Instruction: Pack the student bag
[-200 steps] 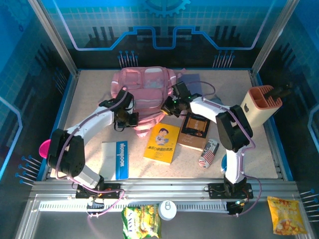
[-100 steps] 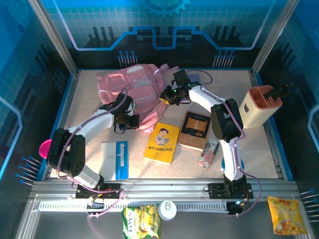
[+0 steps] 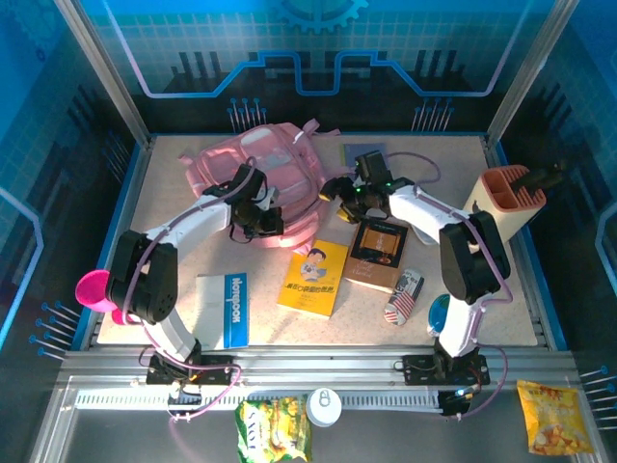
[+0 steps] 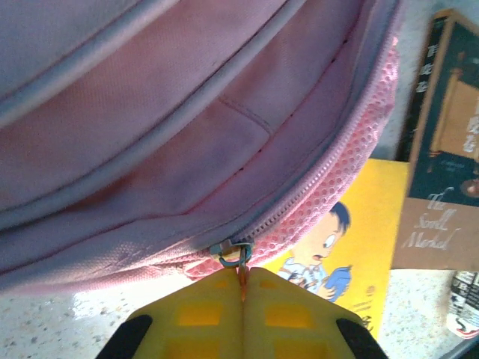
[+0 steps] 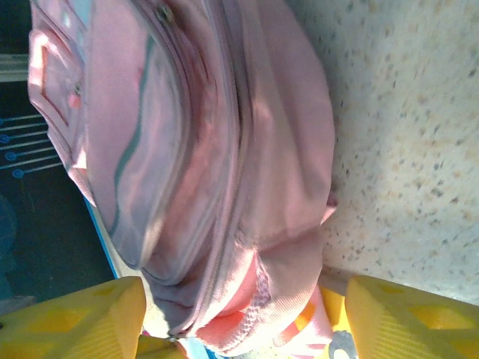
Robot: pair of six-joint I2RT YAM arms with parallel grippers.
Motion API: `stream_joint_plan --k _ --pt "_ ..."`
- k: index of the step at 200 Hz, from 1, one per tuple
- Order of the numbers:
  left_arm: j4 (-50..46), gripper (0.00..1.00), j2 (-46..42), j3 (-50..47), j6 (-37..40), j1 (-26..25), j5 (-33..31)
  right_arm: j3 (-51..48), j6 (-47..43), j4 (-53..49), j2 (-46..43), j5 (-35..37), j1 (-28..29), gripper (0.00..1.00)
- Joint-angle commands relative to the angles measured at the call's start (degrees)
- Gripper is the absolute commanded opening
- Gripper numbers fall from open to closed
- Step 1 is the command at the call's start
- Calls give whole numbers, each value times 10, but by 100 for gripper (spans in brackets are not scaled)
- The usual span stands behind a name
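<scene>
Bag lies by the far edge of the worktop; left gripper clamps its zip pull; right gripper gapes beside it.

Your speckled beige table sits boxed in by blue walls. Metal posts rise at its far corners; a rail runs along the near edge.

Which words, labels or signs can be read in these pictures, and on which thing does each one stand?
"Notebook": printed sideways on the blue and white notebook.
"The Scroll Marked": cursive on the dark book, as far as I can read it; the Chinese characters above it are blurred.
Yellow book: Chinese title, too small to read.
Green snack packet: print too blurred to read.
</scene>
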Motion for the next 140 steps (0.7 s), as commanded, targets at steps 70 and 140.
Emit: stream_joint_plan --k 70,140 --pt "-2 0 19 55 -11 -25 40 33 84 3 59 30 60 85" --pt "-2 0 23 58 -13 -33 40 42 106 2 98 23 65 87"
